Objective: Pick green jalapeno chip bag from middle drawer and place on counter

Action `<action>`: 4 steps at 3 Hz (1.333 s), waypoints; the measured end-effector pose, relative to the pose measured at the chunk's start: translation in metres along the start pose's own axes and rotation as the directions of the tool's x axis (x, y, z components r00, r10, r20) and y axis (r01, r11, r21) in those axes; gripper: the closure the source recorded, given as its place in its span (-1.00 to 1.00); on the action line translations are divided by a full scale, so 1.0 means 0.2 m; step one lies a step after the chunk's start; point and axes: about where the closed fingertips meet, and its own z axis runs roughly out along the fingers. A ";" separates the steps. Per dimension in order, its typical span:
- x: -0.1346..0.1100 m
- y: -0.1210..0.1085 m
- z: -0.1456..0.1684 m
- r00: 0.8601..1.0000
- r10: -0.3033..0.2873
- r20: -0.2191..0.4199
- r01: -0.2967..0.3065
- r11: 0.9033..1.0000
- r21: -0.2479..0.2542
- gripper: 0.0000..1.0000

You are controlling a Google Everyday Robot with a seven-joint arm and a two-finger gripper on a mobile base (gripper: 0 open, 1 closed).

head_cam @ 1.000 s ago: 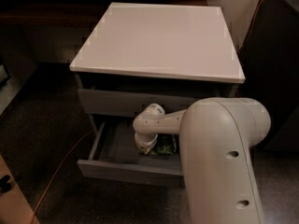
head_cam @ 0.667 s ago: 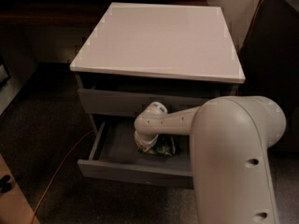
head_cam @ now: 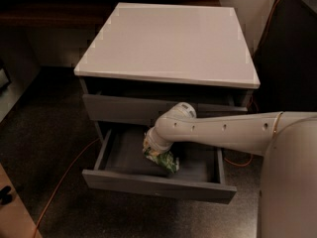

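Floor: dark and speckled (head_cam: 39, 133); I see an orange cable (head_cam: 62, 177) trailing across it to the left of a dark grey drawer cabinet.
Table: the pale grey-white square table top (head_cam: 168, 43) caps the cabinet.
Top drawer: its flat front (head_cam: 119, 110) sits just under the table top.
Middle drawer: pulled well out towards me, with its front panel (head_cam: 158, 185) nearest the camera and its inside showing.
Arm: my cream arm (head_cam: 228, 130) reaches in from the right, crosses in front of the top drawer and bends down into the middle drawer.
Hand: the hand (head_cam: 154, 150) points down inside the middle drawer, left of centre, right against the bag; I cannot tell whether it has a grip.
Green jalapeno chip bag: crumpled (head_cam: 166, 161), in the middle drawer, directly under the hand and touching it.
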 end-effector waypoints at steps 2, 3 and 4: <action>-0.01 -0.08 -0.45 0.999 0.002 0.035 -0.008 0.985 0.171 1.00; 0.07 -0.12 -0.68 0.999 0.005 0.042 -0.016 0.966 0.258 1.00; 0.17 -0.18 -1.01 0.999 -0.008 0.047 -0.008 0.939 0.345 1.00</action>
